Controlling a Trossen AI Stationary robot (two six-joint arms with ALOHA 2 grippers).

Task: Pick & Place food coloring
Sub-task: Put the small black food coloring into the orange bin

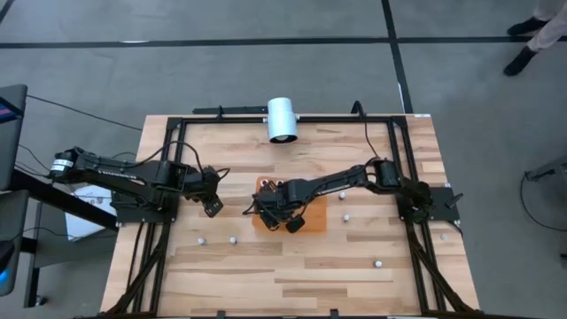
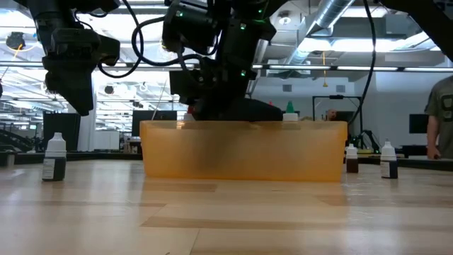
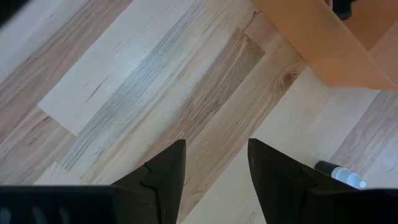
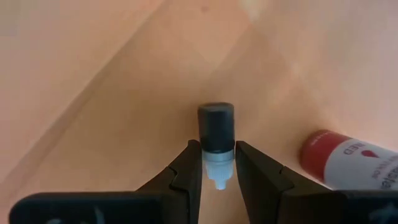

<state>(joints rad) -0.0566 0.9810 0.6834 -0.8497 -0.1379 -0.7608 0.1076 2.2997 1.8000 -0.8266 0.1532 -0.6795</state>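
- A small food coloring bottle [image 4: 216, 140] with a dark body and a clear dropper tip sits pinched between the right gripper's [image 4: 217, 171] two fingers; only the right wrist view shows this grip.
- That same view shows a second bottle, red with a white label [image 4: 348, 163], standing upright on the orange floor just beside the held one.
- From above, the right gripper [image 1: 282, 213] hangs over the orange tray [image 1: 314, 217] near the middle of the table, its load hidden under the arm.
- The low view shows the tray's translucent orange wall [image 2: 244, 150] with the right arm reaching down behind it; a red cap and a green cap peek over the rim.
- More bottles stand scattered on the wooden table [image 1: 310, 275]: white-capped ones [image 1: 233, 239] in front of the tray in the high view, and one dark-bodied bottle [image 2: 54, 157] at the far left in the low view.
- The left gripper [image 1: 212, 206] waits off to the tray's left, its fingers [image 3: 163, 180] parted with only bare wood between them.
- A white cylinder [image 1: 282, 120] lies at the table's far edge.
- A person [image 2: 440, 117] stands at the right edge of the room.
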